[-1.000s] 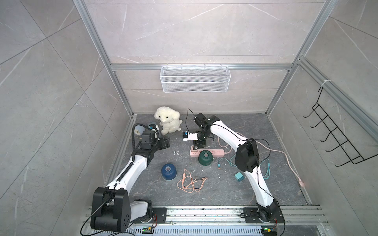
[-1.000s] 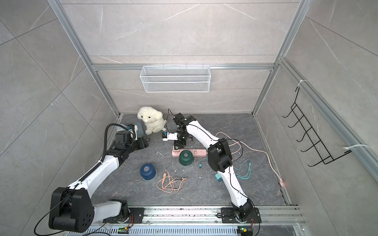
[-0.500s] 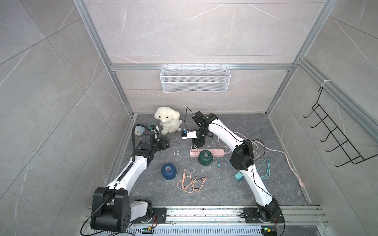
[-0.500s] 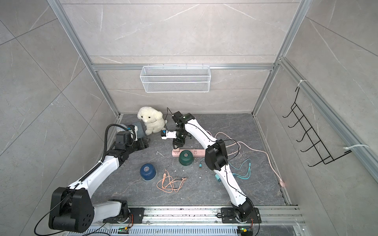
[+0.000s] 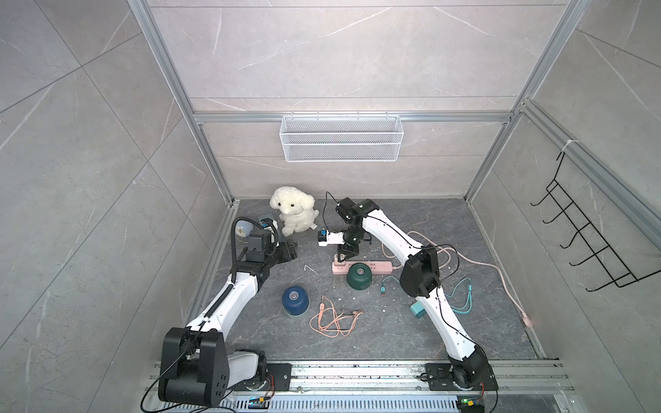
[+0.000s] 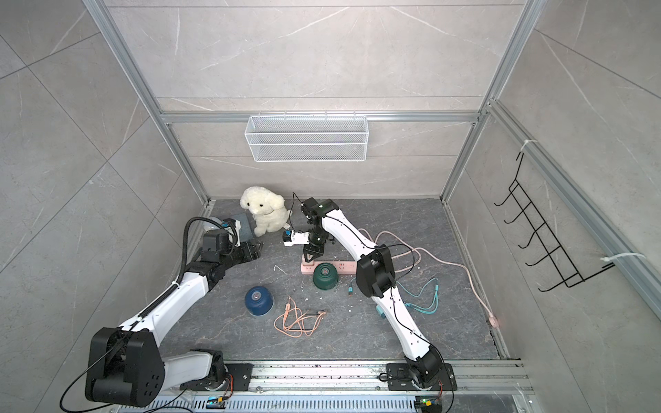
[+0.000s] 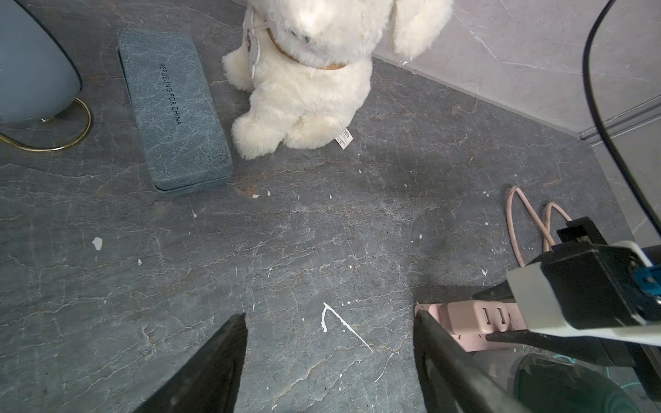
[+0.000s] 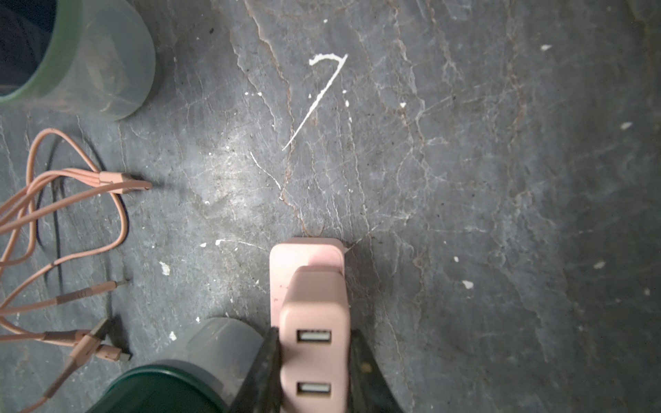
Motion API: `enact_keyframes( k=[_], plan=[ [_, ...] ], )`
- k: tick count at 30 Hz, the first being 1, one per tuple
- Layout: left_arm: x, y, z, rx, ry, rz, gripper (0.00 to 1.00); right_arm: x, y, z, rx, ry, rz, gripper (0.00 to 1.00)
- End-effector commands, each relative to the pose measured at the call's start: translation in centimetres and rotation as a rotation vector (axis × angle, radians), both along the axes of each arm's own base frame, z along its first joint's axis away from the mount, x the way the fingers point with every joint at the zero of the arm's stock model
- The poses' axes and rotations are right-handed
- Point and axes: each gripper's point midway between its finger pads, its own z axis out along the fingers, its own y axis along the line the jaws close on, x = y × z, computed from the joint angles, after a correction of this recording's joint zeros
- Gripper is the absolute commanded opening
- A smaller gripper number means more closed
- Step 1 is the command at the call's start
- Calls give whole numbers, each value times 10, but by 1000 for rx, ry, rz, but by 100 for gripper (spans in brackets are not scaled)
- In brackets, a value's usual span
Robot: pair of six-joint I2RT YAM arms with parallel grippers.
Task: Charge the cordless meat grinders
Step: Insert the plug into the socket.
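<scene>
My right gripper [image 8: 314, 330] seems clamped on the pink charger [image 8: 314, 307] atop the power strip [image 8: 305, 255]; left gripper [image 7: 329, 314] gapes empty near it.

white plush dog [image 5: 294, 214] beside blue-grey case [image 7: 173, 111]

Grey marbled wall panels [image 5: 339, 53], aluminium frame [image 5: 350, 117]; dark veined floor [image 5: 393, 339]; white wire basket [image 5: 341, 143], black hook rack [image 5: 589, 226].
</scene>
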Motion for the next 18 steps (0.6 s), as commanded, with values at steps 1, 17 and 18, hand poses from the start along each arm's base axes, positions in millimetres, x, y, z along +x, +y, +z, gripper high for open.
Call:
enact_keyframes(
  k=[1,17,18],
  plan=[
    [1,3,7,8,-29,1,76,-12,-2,-17,-53,36,27,20],
    [0,4,8,16,-31,2,75,-28,-40,-86,-323,71,58,17],
    [0,4,8,18,-30,1,76,-28,-35,-86,-316,51,64,17]
  ],
)
